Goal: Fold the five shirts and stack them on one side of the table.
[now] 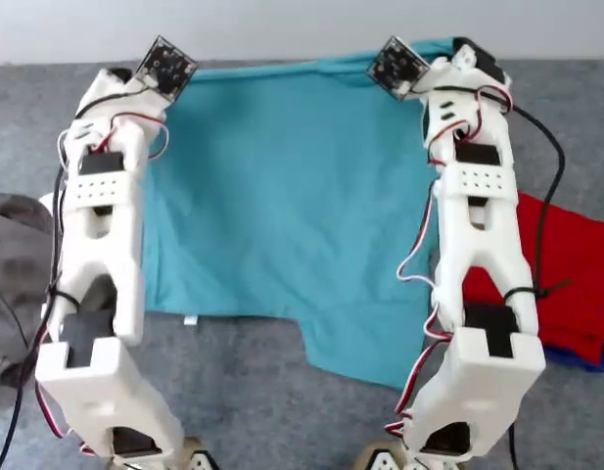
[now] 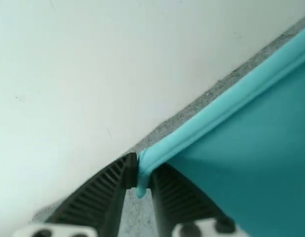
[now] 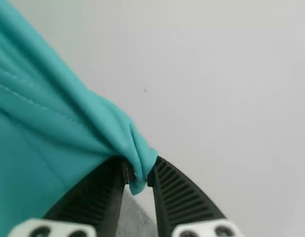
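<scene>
Spread shirt's near part lies mid-table, its far edge held up off the table, between the two arms. Left arm runs along its left edge, right arm along its right edge. Left gripper pinches the far-left corner, right gripper pinches the far-right corner, both at the table's far edge, close to the wall. Heap of cloth at the left table edge, outside the left arm. Folded pile at the right edge, partly under the right arm.
</scene>
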Controlling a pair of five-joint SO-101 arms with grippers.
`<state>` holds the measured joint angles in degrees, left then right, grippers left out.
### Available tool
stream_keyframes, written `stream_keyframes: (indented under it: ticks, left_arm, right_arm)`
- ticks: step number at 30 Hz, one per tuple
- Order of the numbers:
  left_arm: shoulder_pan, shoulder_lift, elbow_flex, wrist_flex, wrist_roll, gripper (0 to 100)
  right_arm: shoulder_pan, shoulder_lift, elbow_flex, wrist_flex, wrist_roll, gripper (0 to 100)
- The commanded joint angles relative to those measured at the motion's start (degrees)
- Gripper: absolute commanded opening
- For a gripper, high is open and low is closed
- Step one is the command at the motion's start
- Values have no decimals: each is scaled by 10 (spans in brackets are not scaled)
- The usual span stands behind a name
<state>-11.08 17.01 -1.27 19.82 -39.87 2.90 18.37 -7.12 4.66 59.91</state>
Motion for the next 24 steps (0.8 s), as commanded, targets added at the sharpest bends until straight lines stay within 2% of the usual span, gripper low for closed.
stream_keyframes:
  ticks: [1,4,7,12,16,20,24]
  left_arm:
    - [-2,-4,-39,-11,-6,13]
    - [-2,-4,-40,22,-6,13]
    - [-4,-9,-42,91,-7,13]
    - [-2,-42,-42,266,-7,13]
    - [-1,-65,-42,407,-9,14]
    - [-6,-76,-42,511,-72,14]
    - [-3,-87,-42,628,-124,14]
  right_arm:
    - [3,-9,-37,7,3,10]
    - [2,-15,-40,75,3,10]
    - [2,-40,-40,186,3,10]
    - [4,-93,-40,416,3,10]
    - [8,-126,-40,553,-16,10]
    - [8,-153,-40,666,-89,9]
    - [7,-162,-40,791,-130,11]
